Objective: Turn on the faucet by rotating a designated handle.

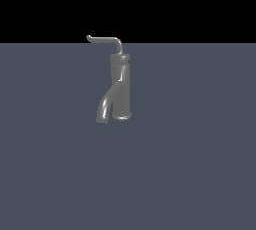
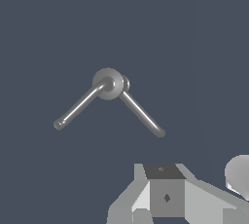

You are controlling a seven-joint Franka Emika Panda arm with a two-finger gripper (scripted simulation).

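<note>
Exterior view shows one faucet (image 1: 120, 86) upright on the grey floor (image 1: 200, 164), mid-scene, with one spout curving down to its left and one thin handle (image 1: 106, 39) reaching left. One gripper (image 2: 165, 194) appears partly; finger state unclear.

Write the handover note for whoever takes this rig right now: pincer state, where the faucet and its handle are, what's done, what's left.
Pincer: only part of its body shows in the wrist view, fingertips out of frame; open or shut cannot be told. It holds nothing visible.
Faucet: upright on the grey floor, spout curving down toward the exterior view's left.
Handle: thin bent rod on top, pointing to the exterior view's left, untouched.
Done: arm sits above the faucet, looking down on it.
Left: reach the handle and rotate it.
</note>
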